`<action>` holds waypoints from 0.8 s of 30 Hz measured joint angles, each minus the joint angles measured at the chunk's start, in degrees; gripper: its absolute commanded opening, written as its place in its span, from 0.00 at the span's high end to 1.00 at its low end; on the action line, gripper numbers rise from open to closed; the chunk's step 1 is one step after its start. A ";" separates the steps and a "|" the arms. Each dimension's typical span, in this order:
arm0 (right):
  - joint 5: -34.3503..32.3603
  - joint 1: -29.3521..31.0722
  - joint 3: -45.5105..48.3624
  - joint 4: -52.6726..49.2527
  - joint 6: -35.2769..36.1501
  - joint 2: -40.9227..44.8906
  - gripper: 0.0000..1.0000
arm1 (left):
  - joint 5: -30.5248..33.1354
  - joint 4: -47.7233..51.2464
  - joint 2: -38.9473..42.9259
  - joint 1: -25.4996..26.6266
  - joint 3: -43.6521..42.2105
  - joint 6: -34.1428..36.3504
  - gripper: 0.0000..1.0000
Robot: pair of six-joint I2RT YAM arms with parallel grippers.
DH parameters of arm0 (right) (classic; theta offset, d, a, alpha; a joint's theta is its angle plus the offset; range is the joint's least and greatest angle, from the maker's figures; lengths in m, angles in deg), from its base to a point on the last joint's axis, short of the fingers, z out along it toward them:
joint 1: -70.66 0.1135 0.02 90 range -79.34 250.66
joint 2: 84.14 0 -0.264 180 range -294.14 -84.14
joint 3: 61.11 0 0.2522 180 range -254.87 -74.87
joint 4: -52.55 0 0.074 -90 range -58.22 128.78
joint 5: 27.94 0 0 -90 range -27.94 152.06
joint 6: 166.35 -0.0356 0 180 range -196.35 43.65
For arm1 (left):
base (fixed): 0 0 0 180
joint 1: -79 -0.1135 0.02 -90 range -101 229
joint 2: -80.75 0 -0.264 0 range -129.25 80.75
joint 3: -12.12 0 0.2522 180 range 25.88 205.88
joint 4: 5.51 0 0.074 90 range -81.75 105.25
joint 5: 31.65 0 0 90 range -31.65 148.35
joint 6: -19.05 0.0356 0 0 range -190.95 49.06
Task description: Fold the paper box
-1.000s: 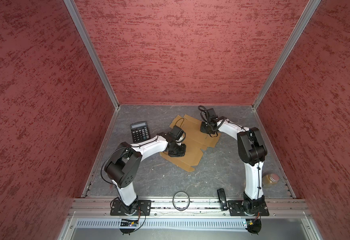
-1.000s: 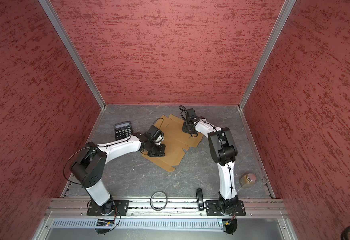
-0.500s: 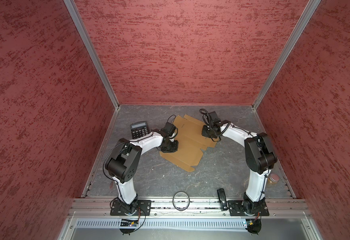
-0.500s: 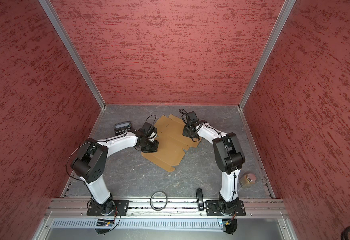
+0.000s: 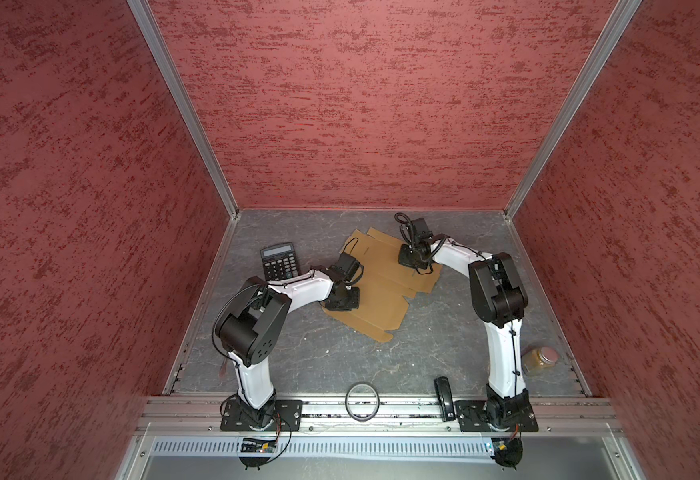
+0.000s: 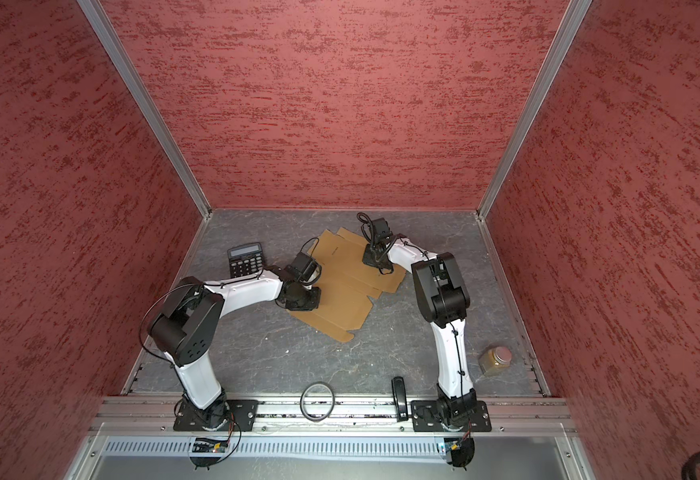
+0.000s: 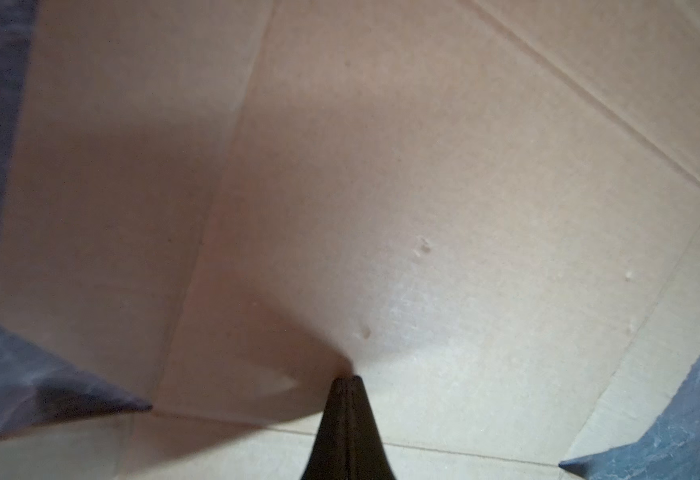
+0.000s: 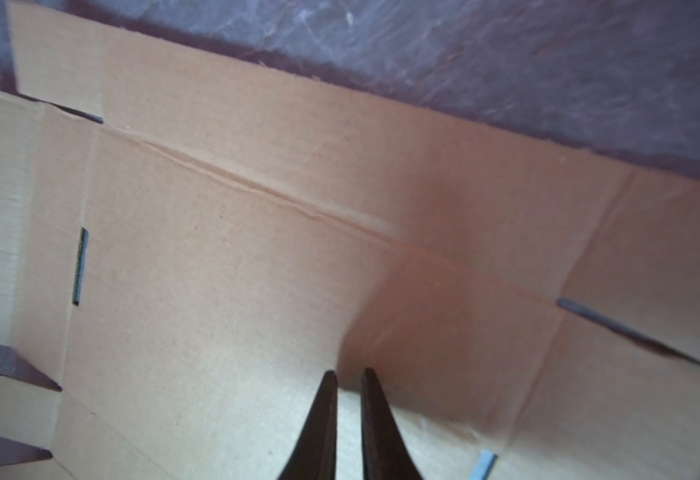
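- In both top views, the paper box [image 5: 381,291] [image 6: 342,291] lies as a flat sheet mid-table, with the calculator [image 5: 279,264] at its 9 o'clock. Fingertips are hidden under the wrists.
- Left wrist: left gripper [image 7: 348,379] fingers are pressed together, empty, tip on the cardboard.
- Right wrist: right gripper [image 8: 348,374] fingers are a narrow slit apart, empty, over a panel.
- Likely light, stiff and prone to sliding. Best taken by an outer flap edge.

Paper box [image 7: 423,166] partly beyond wrist views' edges.
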 measured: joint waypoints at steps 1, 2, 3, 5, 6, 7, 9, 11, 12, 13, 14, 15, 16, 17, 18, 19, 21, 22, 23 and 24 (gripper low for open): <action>0.20 -0.04 -0.52 -0.02 0.17 -0.39 0.85 | 0.09 -0.13 -0.07 0.33 0.00 -0.68 1.00; 0.37 -0.09 -1.14 0.00 0.35 -0.85 0.85 | 0.09 -0.28 -0.09 0.70 0.00 -1.25 1.00; 0.52 -0.11 -1.66 0.02 0.48 -1.22 0.85 | 0.04 -0.42 -0.13 1.11 0.00 -1.86 1.00; 0.94 -0.17 -3.02 0.02 0.85 -2.14 0.85 | -0.09 -0.66 -0.17 2.36 0.02 -3.04 1.00; 1.18 -0.20 -3.50 0.07 0.94 -2.51 0.85 | -0.22 -0.68 -0.22 3.02 0.07 -3.50 1.00; 1.46 -0.22 -4.07 0.00 1.11 -2.89 0.85 | -0.55 -0.61 -0.37 3.98 0.24 -3.98 1.00; 1.86 -0.24 -5.07 0.02 1.42 -3.56 0.85 | -1.27 -0.26 -0.92 5.64 1.01 -4.79 1.00; 2.21 -0.24 -5.97 -0.02 1.70 -4.15 0.85 | -1.64 -0.11 -1.42 7.15 1.64 -5.40 1.00; 2.38 -0.24 -6.19 0.02 1.77 -4.35 0.84 | -1.77 -0.07 -1.55 7.76 1.81 -5.84 1.00; 2.54 -0.24 -6.27 0.02 1.92 -4.39 0.83 | -2.03 0.00 -1.57 8.28 1.86 -6.05 1.00; 2.82 -0.24 -6.27 0.00 2.01 -4.39 0.82 | -2.38 0.04 -1.57 8.57 1.86 -6.34 1.00; 2.97 -0.24 -6.29 0.02 2.14 -4.39 0.82 | -2.86 0.09 -1.57 8.63 1.86 -6.45 1.00; 3.15 -0.24 -6.40 -0.02 2.23 -4.39 0.81 | -3.23 0.28 -1.53 8.61 1.88 -6.69 1.00; 3.32 -0.24 -6.60 -0.15 2.34 -4.46 0.79 | -3.72 0.55 -1.49 8.57 1.90 -6.91 1.00; 3.48 -0.24 -6.82 -0.24 2.40 -4.55 0.76 | -4.20 0.96 -1.42 8.50 1.92 -7.06 1.00; 3.72 -0.24 -6.99 -0.31 2.56 -4.57 0.73 | -4.55 1.62 -1.36 8.44 2.03 -7.23 0.97; 4.22 -0.24 -7.02 -0.24 2.67 -4.57 0.65 | -5.31 2.84 -1.01 7.98 2.47 -7.26 0.90; 4.52 -0.24 -7.02 -0.04 2.78 -4.52 0.62 | -5.97 3.43 -0.59 7.58 2.80 -7.15 0.87; 4.83 -0.24 -7.02 0.07 2.89 -4.42 0.59 | -6.40 3.98 0.00 7.02 3.17 -6.97 0.83; 5.14 -0.24 -6.97 0.13 3.02 -4.22 0.57 | -7.10 4.59 0.74 5.97 3.78 -6.84 0.79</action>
